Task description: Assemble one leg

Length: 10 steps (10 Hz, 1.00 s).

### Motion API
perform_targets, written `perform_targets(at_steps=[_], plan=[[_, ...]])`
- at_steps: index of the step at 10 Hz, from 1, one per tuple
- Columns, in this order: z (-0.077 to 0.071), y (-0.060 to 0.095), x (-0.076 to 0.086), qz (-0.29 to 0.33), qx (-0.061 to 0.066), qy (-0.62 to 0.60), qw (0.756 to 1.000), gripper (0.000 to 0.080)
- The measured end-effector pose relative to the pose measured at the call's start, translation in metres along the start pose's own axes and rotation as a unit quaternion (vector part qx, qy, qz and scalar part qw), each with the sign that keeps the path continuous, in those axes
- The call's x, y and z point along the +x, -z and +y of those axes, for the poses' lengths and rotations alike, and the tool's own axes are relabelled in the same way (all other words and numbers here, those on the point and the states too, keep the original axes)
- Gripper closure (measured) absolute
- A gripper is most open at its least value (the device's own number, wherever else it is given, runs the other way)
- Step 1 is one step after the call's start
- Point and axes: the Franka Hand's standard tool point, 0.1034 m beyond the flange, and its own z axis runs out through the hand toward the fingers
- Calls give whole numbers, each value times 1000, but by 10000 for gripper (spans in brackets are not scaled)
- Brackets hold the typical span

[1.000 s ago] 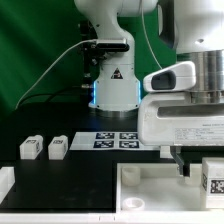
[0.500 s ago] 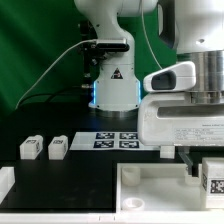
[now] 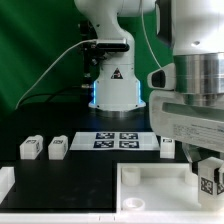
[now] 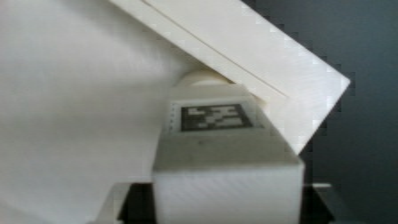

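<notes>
Fingers [image 3: 208, 172] clamped on one leg [image 3: 211, 181], held over the exterior view's right corner of the white tray piece [image 3: 150, 185], probably lining up its mount hole. Three spare legs [image 3: 43, 148] wait on the desk [image 3: 90, 165], well apart.

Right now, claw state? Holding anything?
Claw: closed on a leg; in the wrist view the tagged white block sits between the fingers, over the white tray-like piece.
</notes>
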Motion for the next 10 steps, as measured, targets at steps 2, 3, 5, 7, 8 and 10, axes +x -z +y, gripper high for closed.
perform_targets(at_steps=[2, 3, 5, 7, 8, 10], plan=[[3, 0, 0, -24, 8, -195, 981, 506], [4, 0, 0, -33, 11, -219, 975, 506], [4, 0, -1, -34, 9, -233, 972, 506], [4, -2, -1, -33, 11, -197, 980, 283], [1, -1, -5, -30, 25, -137, 990, 192], [1, 0, -13, -30, 30, 17, 999, 157]])
